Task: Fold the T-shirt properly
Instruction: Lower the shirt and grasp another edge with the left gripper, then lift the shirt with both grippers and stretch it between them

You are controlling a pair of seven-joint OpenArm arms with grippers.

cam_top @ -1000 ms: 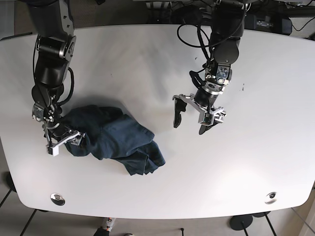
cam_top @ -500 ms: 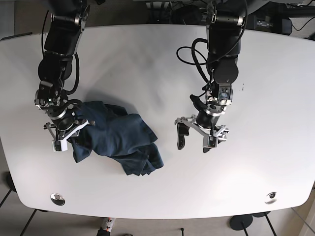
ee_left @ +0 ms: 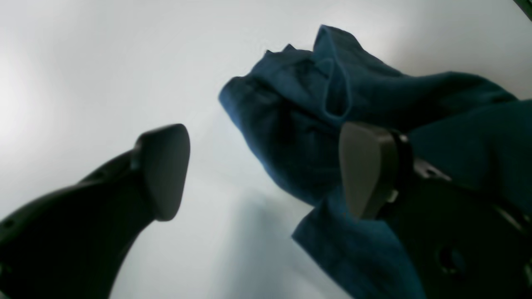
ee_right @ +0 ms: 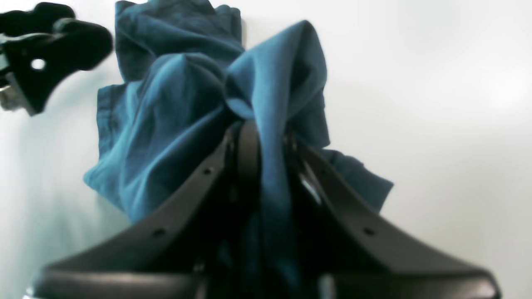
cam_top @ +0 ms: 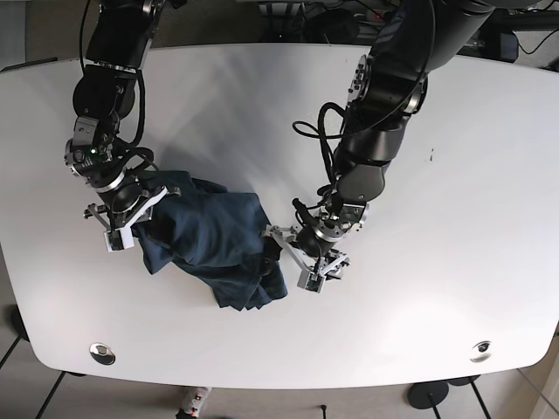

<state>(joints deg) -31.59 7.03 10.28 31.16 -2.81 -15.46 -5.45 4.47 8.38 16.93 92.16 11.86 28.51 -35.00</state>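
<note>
The dark blue T-shirt point(cam_top: 214, 240) lies crumpled on the white table point(cam_top: 262, 113), left of centre. My right gripper point(cam_top: 122, 223) is shut on a bunch of fabric at the shirt's left edge; the right wrist view shows the cloth point(ee_right: 166, 124) pinched between the fingers point(ee_right: 245, 153). My left gripper point(cam_top: 286, 260) is open at the shirt's right edge. In the left wrist view one finger point(ee_left: 166, 166) is over bare table and the other finger point(ee_left: 365, 166) is over the shirt point(ee_left: 299, 108), with nothing held.
Two round caps point(cam_top: 102, 353) point(cam_top: 481, 351) sit near the table's front edge. A small dark mark point(cam_top: 431, 157) is at the right. My left gripper also shows in the right wrist view point(ee_right: 41, 50), beyond the shirt.
My left gripper has moved down and left across the table to the shirt's right edge, still open. My right gripper has shifted up a little with the cloth, drawing the shirt's left side along.
</note>
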